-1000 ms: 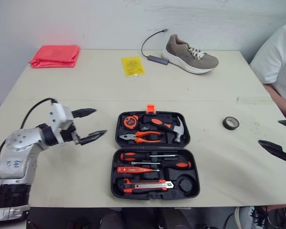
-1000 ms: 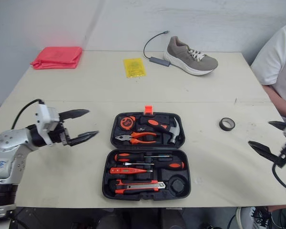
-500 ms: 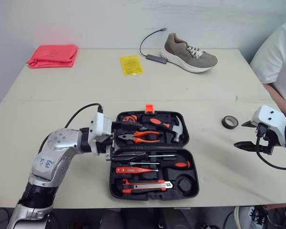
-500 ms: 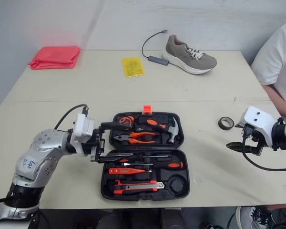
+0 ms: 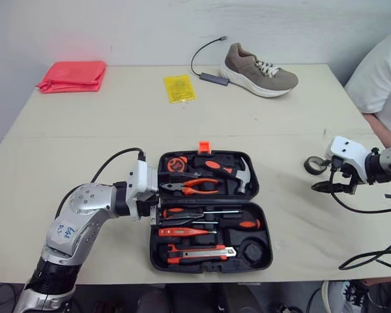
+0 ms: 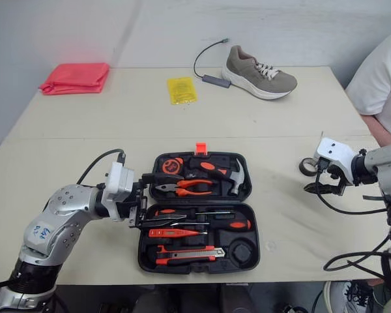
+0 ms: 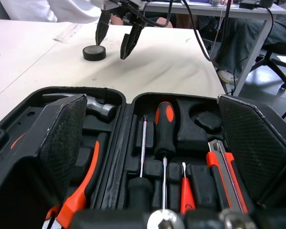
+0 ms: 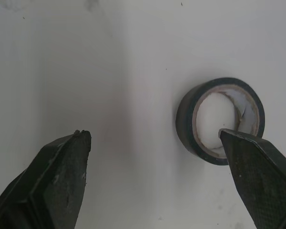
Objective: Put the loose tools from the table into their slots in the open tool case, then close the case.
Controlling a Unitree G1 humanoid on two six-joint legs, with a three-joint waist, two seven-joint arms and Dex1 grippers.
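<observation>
Head view: tool case [image 5: 212, 212] lies open near the front edge of the table [image 5: 104, 130], my left gripper [image 5: 174, 195] spread over its left end; bare tabletop separates it from the black tape roll [image 5: 311, 165], half hidden behind my right gripper [image 5: 316, 176]. Right wrist view: fingers spread, one fingertip [image 8: 231, 140] overlapping the roll's hole. Left wrist view: my pads [image 7: 62, 138] hide the case's corners.

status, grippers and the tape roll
Right gripper open, one finger over tape roll, no grip. Left gripper open at tool case. Case open, round slot empty.
</observation>
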